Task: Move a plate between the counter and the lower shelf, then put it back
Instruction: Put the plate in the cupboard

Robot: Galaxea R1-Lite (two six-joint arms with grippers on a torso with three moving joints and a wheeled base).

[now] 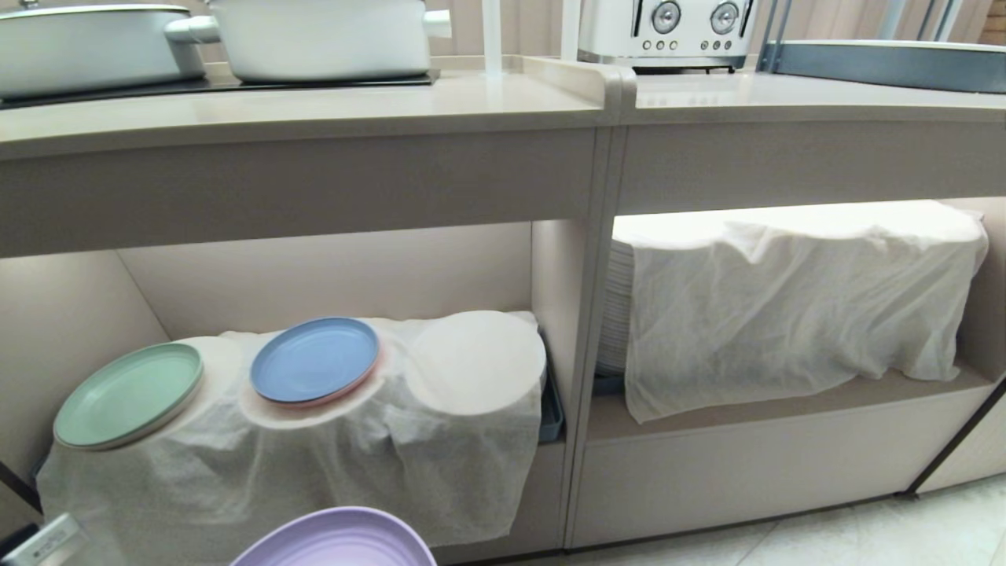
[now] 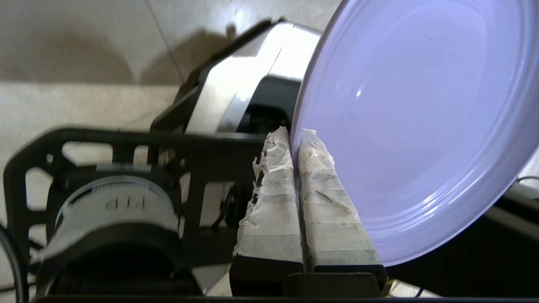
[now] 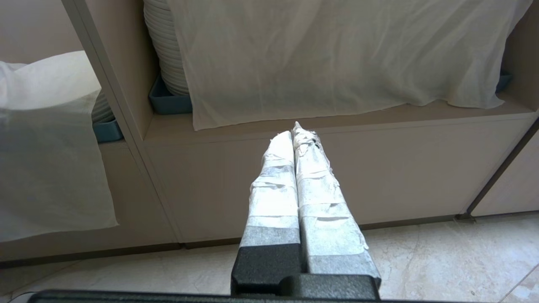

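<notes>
**Lilac plate held low, in front of the left cubby**

Nearest the floor, at the robot's left: left gripper (image 2: 294,136), taped fingers (image 2: 273,198) clamped tight on the rim of the plate (image 1: 338,541), which is held tilted, clear of any surface, in front of and below the cloth-draped stacks. Right gripper (image 3: 297,134) hangs over the floor tiles before the right cubby, fingers pressed together, holding nothing.

Behind that, the lower shelf (image 1: 707,413). Left cubby: white cloth (image 1: 354,456) over stacks, mint-green plate (image 1: 130,395) at the left end, blue plate (image 1: 314,359) on a pink one toward the middle. Right cubby, past the divider panel (image 1: 585,330): another draped cloth (image 1: 794,306), stacked white plates showing at its left edge.

Farthest and highest, the counter (image 1: 314,110): two white pots (image 1: 322,35) on the cooktop at the rear left, a toaster (image 1: 668,31) beyond the ridge.
</notes>
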